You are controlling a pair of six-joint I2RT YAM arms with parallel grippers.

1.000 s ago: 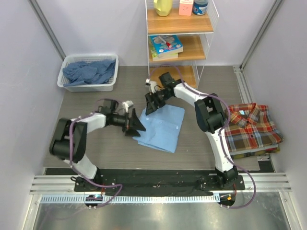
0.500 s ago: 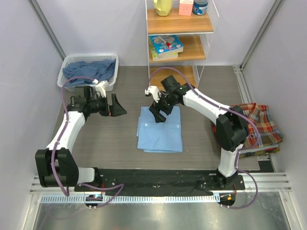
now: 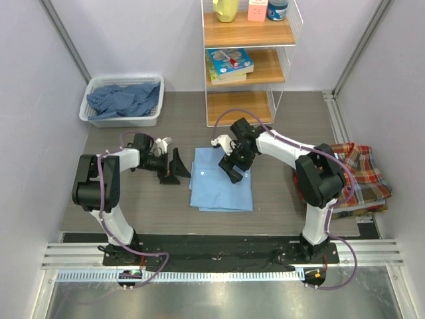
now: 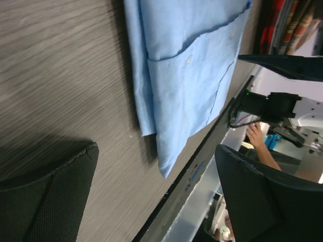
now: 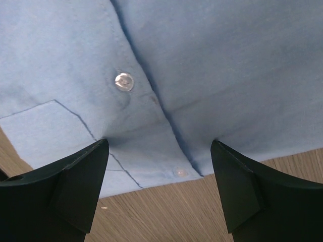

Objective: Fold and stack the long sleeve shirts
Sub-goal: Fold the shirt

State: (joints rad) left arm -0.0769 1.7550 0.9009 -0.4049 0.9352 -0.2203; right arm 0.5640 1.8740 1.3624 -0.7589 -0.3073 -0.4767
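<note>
A plain light blue shirt [image 3: 219, 183] lies folded flat on the table's middle. My right gripper [image 3: 235, 167] is open, with both fingertips [image 5: 75, 176] pressed down on the shirt [image 5: 202, 60] near its button placket and pocket edge. My left gripper [image 3: 179, 169] is open and empty, low over the table just left of the shirt [image 4: 186, 65]. A folded red-yellow-blue plaid shirt [image 3: 358, 174] lies at the right. Darker blue shirts [image 3: 123, 98] are heaped in a basket.
The white basket [image 3: 85, 114] stands at the back left. A wire and wood shelf [image 3: 247, 73] with books and bottles stands at the back middle. The black base rail [image 3: 212, 247] runs along the near edge.
The left gripper swung from near the basket down to the shirt's left side. The right gripper shifted nearer and right on the shirt. The shirt, skewed a second ago, lies square.
</note>
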